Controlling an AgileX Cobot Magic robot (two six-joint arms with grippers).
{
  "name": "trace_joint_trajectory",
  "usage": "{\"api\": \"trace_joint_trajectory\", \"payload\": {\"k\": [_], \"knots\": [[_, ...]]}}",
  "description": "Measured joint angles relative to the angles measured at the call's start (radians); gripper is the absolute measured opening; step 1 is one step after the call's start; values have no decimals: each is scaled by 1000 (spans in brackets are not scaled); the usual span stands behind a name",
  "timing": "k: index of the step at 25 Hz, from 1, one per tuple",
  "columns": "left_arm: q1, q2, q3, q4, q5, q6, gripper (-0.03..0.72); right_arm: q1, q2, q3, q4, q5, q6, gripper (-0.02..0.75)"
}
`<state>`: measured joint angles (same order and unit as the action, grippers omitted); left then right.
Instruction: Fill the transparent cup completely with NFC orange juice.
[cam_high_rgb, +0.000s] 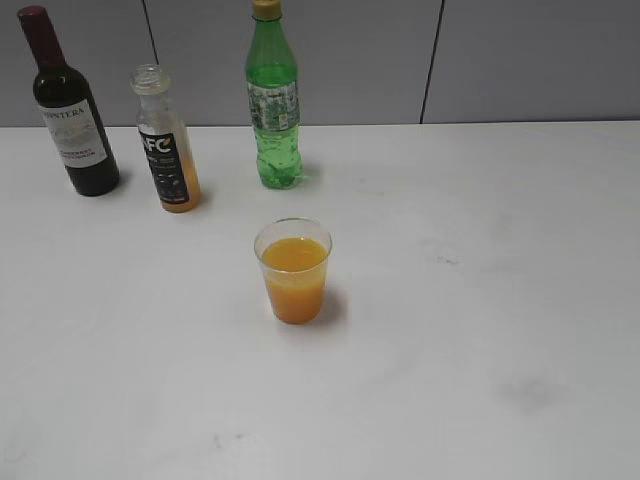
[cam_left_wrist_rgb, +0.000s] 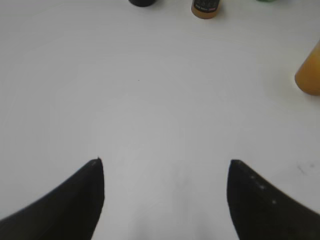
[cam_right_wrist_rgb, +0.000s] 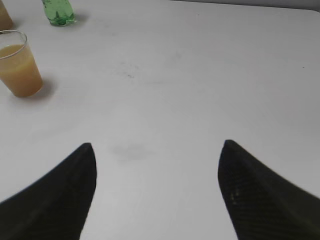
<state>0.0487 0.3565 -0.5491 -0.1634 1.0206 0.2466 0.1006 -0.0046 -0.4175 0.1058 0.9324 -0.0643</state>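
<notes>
The cup (cam_high_rgb: 293, 270) stands upright mid-table (cam_high_rgb: 480, 330), holding opaque orange juice (cam_high_rgb: 294, 255) to just below its rim. Left gripper (cam_left_wrist_rgb: 165, 172) and right gripper (cam_right_wrist_rgb: 157, 155) both gape wide, empty.

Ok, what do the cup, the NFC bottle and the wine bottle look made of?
The transparent cup: thin clear plastic, probably, since its wall is colourless and the NFC orange juice shows straight through.
The NFC bottle: clear and glossy with a black label; plastic or glass, unclear.
The wine bottle: dark glossy glass by its look, with a paper-like white label.
</notes>
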Motion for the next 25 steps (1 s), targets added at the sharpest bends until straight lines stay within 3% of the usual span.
{"api": "trace_joint_trajectory", "payload": {"k": [17,25], "knots": [[0,-332,81,10,69,-59,577,0,0,0,0,0,0,587],[0,-343,81,10,67,-66,575,0,0,0,0,-1,0,587]]}}
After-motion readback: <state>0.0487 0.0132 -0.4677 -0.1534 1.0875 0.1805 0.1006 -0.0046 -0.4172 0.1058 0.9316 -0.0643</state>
